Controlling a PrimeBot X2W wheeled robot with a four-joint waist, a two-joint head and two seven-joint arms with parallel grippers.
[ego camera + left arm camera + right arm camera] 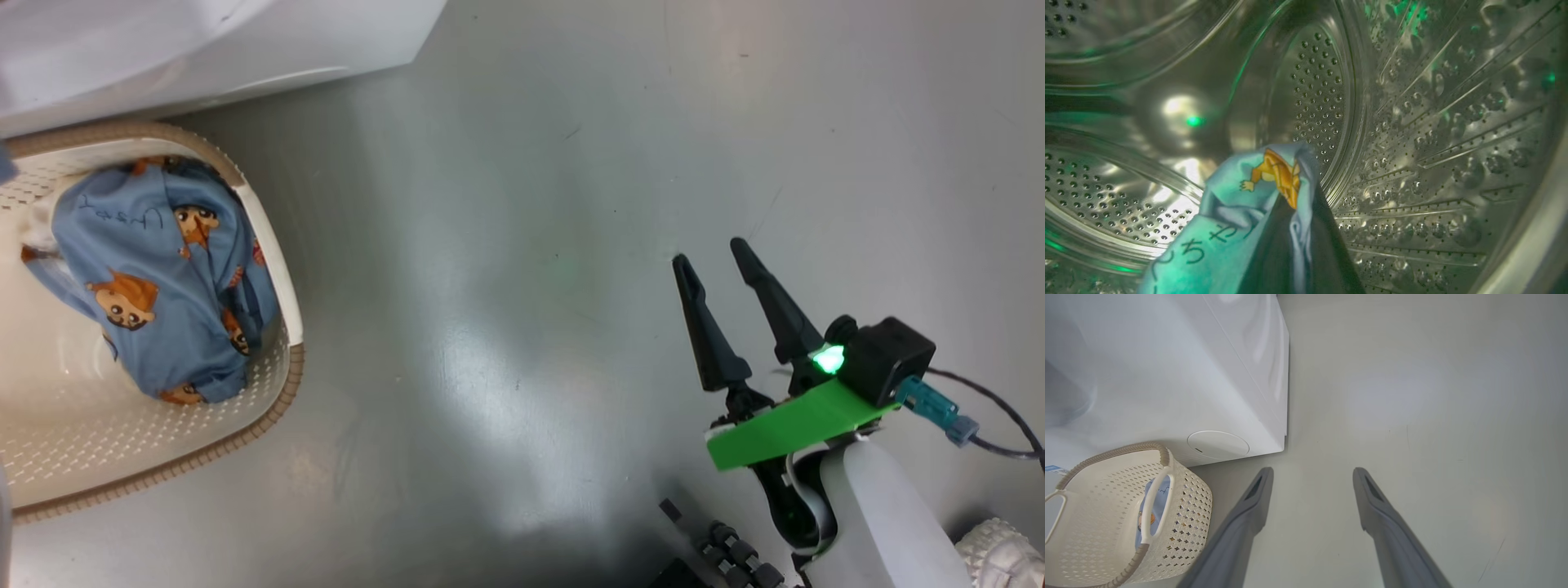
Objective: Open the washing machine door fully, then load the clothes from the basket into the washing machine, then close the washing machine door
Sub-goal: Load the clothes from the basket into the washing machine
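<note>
Head view: the right gripper [710,253] hangs with its fingers apart over a glossy grey floor [531,245]. Further on, the basket [277,269] stands just before the washing machine [204,49]. The clothes [155,278] inside lie lengthwise toward it. Inside the drum [1433,122], the left gripper [1289,212] clamps a garment [1229,228].

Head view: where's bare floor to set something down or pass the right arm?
Free: the wide glossy grey floor between the cream perforated basket and the open right gripper, up to the white washing machine. Crowded: the basket's far half, under blue fox-print clothes; its near end is bare.
</note>
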